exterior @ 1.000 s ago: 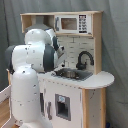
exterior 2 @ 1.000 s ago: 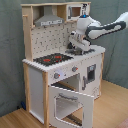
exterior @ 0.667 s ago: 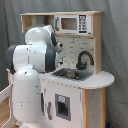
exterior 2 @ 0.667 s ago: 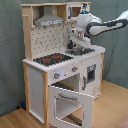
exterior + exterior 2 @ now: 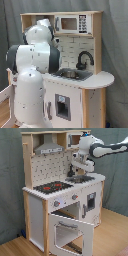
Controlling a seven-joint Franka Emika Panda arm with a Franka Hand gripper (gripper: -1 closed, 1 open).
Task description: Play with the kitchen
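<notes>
The kitchen is a toy of light wood and white panels, seen in both exterior views. It has a pegboard back, a grey hood, a red-ringed stove and an oven door hanging open at the front. In the first exterior view the kitchen shows its black faucet, its sink and a microwave. My gripper hangs over the sink area beside the pegboard. My own white arm hides it in the first exterior view.
A grey-green curtain hangs behind the kitchen and the floor is wood. The open oven door juts out toward the front. My arm reaches in from the second exterior view's right, at the height of the top shelf.
My arm has lifted, and the gripper has risen from just over the sink toward the upper shelf. The oven door stays open.
</notes>
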